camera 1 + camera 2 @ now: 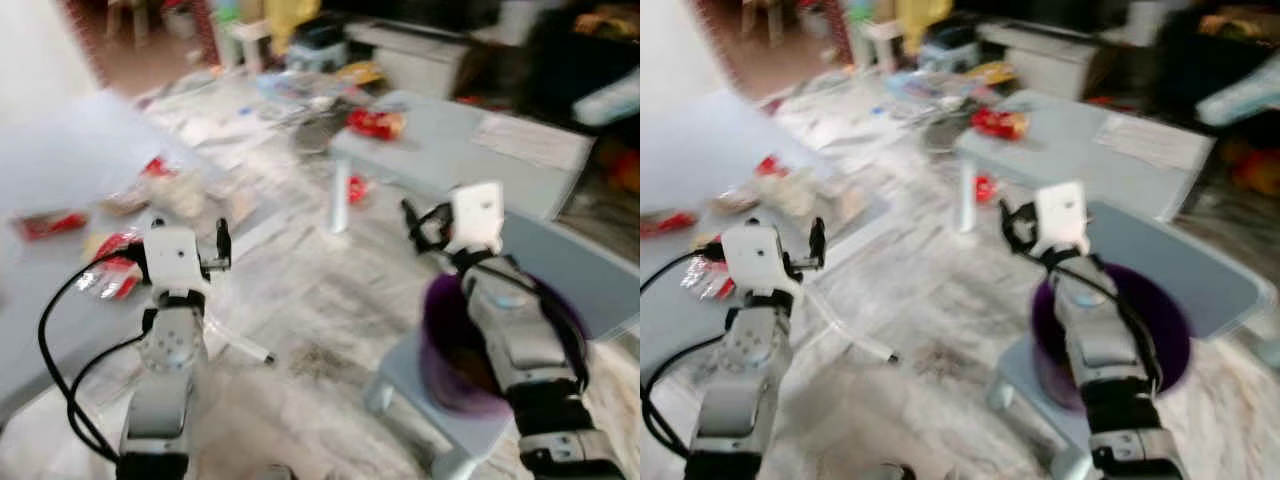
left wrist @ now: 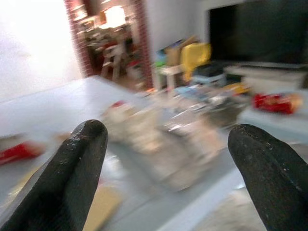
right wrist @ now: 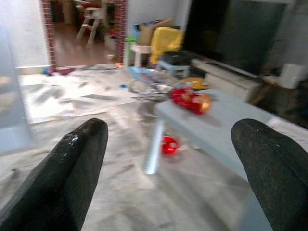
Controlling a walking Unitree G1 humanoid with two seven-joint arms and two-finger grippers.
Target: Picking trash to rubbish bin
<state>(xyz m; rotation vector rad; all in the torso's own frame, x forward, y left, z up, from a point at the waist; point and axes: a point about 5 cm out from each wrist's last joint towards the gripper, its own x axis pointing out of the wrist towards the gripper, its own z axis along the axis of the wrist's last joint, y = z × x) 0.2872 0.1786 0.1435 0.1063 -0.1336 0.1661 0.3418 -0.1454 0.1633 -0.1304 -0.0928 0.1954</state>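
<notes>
Purple bin point(image 1: 455, 370) near right, under right forearm. Left gripper point(image 2: 168, 159) and right gripper point(image 3: 166, 163) both spread wide, empty. Red wrappers point(image 1: 110, 265) on left table point(image 1: 60, 150), just beyond left gripper. Judgement: steady first, views blurred; then reach left.

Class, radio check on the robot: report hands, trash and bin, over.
Left hand and right hand both open, empty. Red wrapper on the low table, more wrappers left. Purple bin under right arm.
</notes>
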